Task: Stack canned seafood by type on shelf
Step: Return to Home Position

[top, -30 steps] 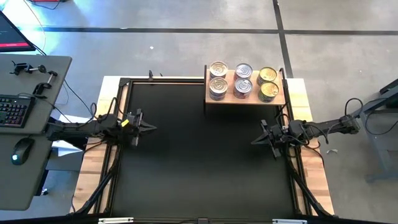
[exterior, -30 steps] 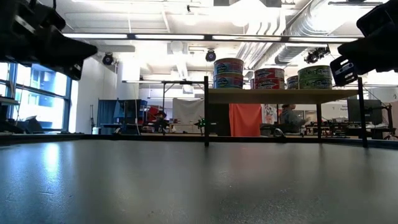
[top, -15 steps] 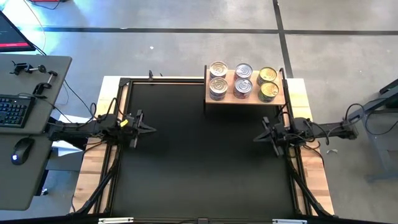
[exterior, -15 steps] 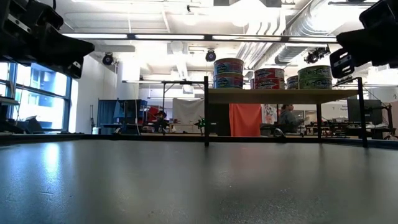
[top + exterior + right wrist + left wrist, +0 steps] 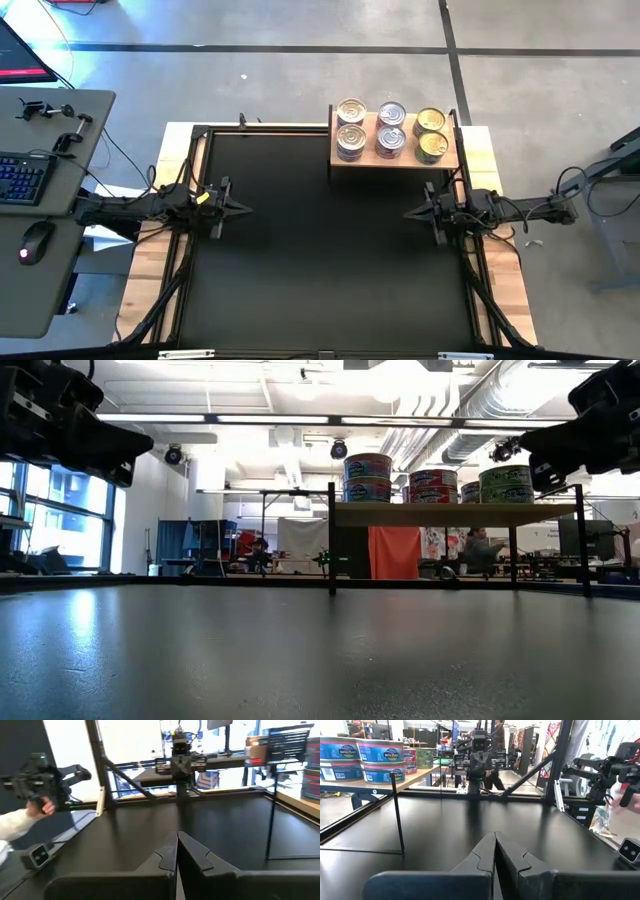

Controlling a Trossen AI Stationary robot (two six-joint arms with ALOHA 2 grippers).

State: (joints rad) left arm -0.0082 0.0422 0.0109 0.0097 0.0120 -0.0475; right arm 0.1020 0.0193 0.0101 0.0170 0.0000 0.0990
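- Right now the shelf stands at the far edge of the surface, close to its far right corner.
- All the tins I can find are on that shelf. From above I count six lids, in three columns of two.
- Seen level, the front row stands two tins high: a blue-labelled pair on the left, a red pair in the middle and a green pair on the right. The back row is probably doubled too, but the front stacks hide most of it.
- My left claw hangs above the surface near its left edge, well apart from the shelf. Its wrist camera shows the two fingers pressed together with nothing between them.
- My right claw hangs near the right edge, just in front of the shelf. It is likewise closed and empty, with the fingers meeting at the tip.
- Neither claw touches a tin or the shelf.
- Beyond the surface, a person's hand in a white sleeve grips a black device.
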